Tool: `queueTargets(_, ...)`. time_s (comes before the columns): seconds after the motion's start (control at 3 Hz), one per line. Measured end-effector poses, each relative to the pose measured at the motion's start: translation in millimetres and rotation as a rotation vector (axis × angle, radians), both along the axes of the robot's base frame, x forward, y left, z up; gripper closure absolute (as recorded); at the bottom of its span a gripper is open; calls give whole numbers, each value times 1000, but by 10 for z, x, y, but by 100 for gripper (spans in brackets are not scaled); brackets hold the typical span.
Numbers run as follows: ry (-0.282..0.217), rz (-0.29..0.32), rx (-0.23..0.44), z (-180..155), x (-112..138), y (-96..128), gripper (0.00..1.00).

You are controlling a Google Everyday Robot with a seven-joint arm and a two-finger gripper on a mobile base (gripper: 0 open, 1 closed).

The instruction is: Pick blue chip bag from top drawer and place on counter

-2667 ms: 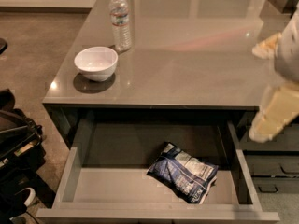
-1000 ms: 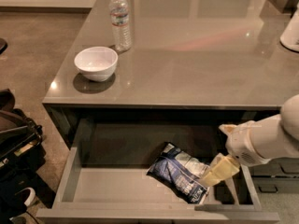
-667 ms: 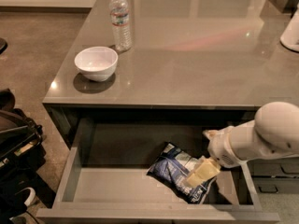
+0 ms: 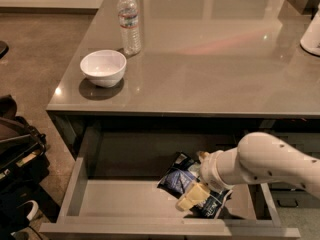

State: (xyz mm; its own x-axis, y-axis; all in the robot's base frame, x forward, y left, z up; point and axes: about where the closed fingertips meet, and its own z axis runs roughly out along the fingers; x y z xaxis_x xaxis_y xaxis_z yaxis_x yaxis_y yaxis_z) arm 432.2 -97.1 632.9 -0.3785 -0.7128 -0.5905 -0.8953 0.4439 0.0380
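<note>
The blue chip bag (image 4: 176,180) lies flat on the bottom of the open top drawer (image 4: 120,200), toward its right side. My gripper (image 4: 192,197) reaches in from the right on a white arm (image 4: 265,166). It is down inside the drawer, on top of the bag's right half, which it covers. The counter (image 4: 210,59) spreads above the drawer, glossy grey-brown.
A white bowl (image 4: 103,67) and a clear water bottle (image 4: 129,21) stand on the counter's left part. A white object (image 4: 312,34) sits at the counter's right edge. Dark bags (image 4: 17,154) lie on the floor to the left. Narrower dark drawers (image 4: 295,199) are at the lower right.
My arm came down from beside the counter's right edge into the drawer, then moved left. The gripper now rests over the chip bag. The bag has not moved.
</note>
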Motion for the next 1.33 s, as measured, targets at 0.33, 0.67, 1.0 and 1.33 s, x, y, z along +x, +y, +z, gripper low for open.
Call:
queueTargets(0.33,-33,-3,-98,-371,-105,74,0)
queueTargets(0.67,-20,-8,-129,-614,-257,149,17)
queueTargets(1.0,-20,-8,-129,-539,-257,148,40)
queueTargets(1.33,-20,-8,-129,-419,-257,148,71)
